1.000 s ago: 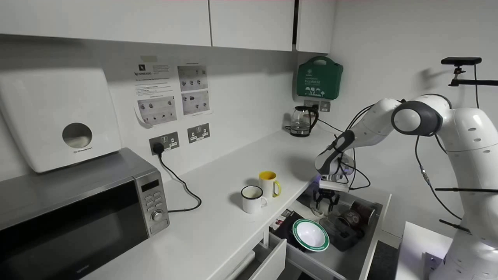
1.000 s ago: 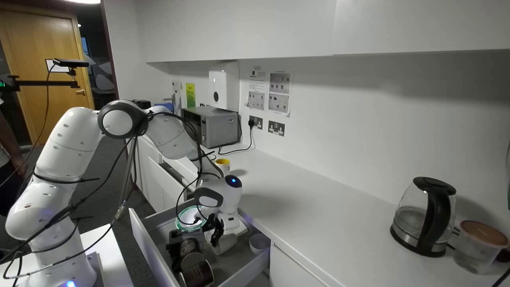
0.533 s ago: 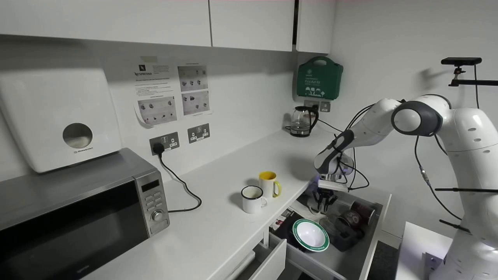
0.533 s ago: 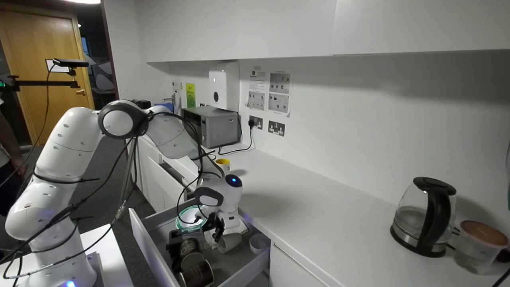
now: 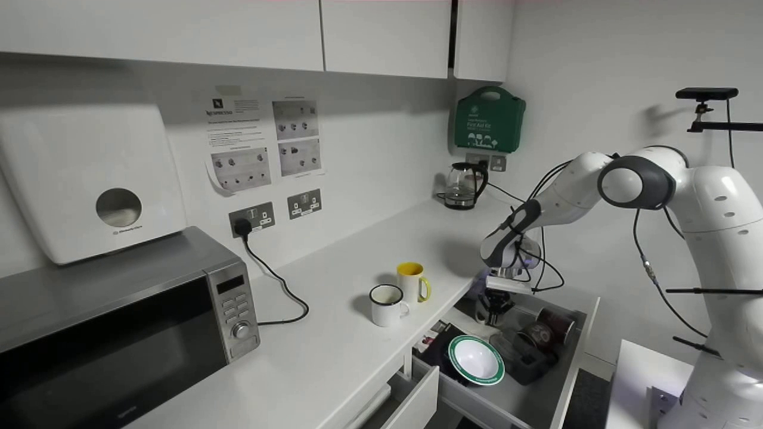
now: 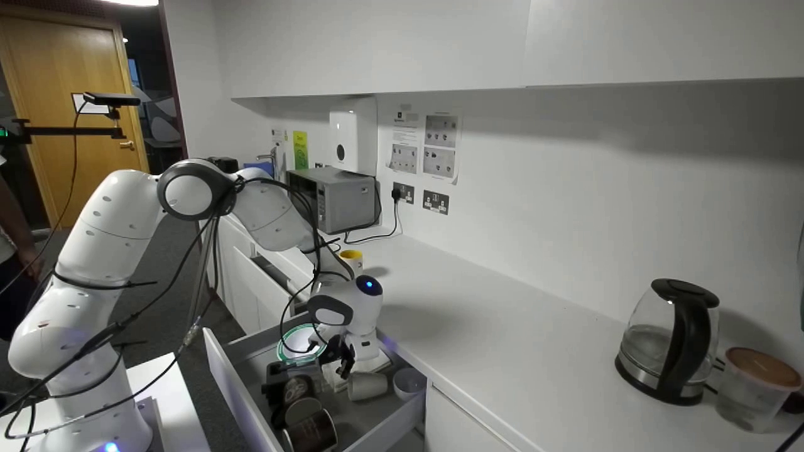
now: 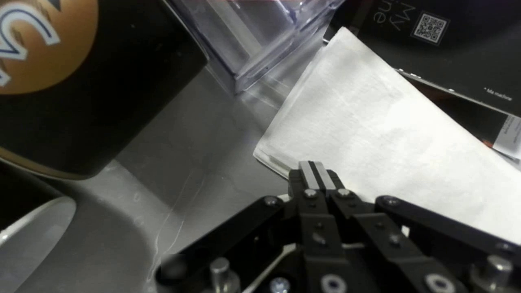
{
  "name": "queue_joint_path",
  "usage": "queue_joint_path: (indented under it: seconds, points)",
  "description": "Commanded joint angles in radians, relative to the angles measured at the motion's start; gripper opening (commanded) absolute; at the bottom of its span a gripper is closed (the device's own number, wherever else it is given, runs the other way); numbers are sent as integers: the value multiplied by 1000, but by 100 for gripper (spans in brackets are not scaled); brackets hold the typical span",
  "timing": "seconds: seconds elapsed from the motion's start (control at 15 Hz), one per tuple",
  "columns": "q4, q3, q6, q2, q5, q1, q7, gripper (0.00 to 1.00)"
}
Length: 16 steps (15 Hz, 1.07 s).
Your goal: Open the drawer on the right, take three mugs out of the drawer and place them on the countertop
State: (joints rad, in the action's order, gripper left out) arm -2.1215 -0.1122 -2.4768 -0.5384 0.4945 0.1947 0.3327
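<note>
- Mugs [image 5: 386,310], three: two upright on the table [image 5: 334,351], one on its side in the drawer [image 5: 520,400].
- White mug [image 5: 386,313], one: dark-rimmed, near the table's front edge.
- Yellow mug [image 5: 411,288], one: yellow inside and on the handle, white outside; just beside the white mug.
- Pale mug [image 6: 369,387], one: inside the drawer, in an exterior view just beside the tool [image 7: 316,175]; whether the two touch cannot be told.
- Tool, one: pointing down into the drawer, its two fingertips [image 7: 308,175] meeting fully, nothing visible held between them.
- Arm [image 5: 575,193], one: white, above the drawer in both exterior views.
- Drawer, one, wide: pulled out below the table; a second, narrower drawer [image 5: 419,400] beside it also juts out.
- Dark cups [image 6: 312,432], two: on their sides in the drawer, toward its front.
- Dish [image 5: 475,360], one: white with a green rim, at the drawer's end nearest the narrower drawer.
- Bowl [image 6: 409,383], one: in a corner of the drawer, near the pale mug.
- Clear box [image 7: 256,36], one, and a pile of white paper [image 7: 378,138], one: in the drawer, seen in the wrist view.
- Microwave [image 5: 125,333], one, and kettle [image 5: 462,189], one: on the table, well apart, the two upright mugs between.
- Tub [image 6: 754,392], one: lidded, beside the kettle.
</note>
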Motion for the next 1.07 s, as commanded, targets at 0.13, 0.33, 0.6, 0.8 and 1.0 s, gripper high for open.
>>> queue_joint_path:
  seconds: [0.13, 0.33, 0.6, 0.8, 1.0]
  points:
    - [5, 12, -27, -4, 16, 14, -27, 0]
    - [-16, 7, -45, 16, 18, 17, -31, 0]
    - [-61, 0, -96, 60, 22, 30, -40, 0]
    - [-99, -8, -119, 91, 19, 40, -40, 0]
    - [-129, -16, -134, 119, 16, 44, -38, 0]
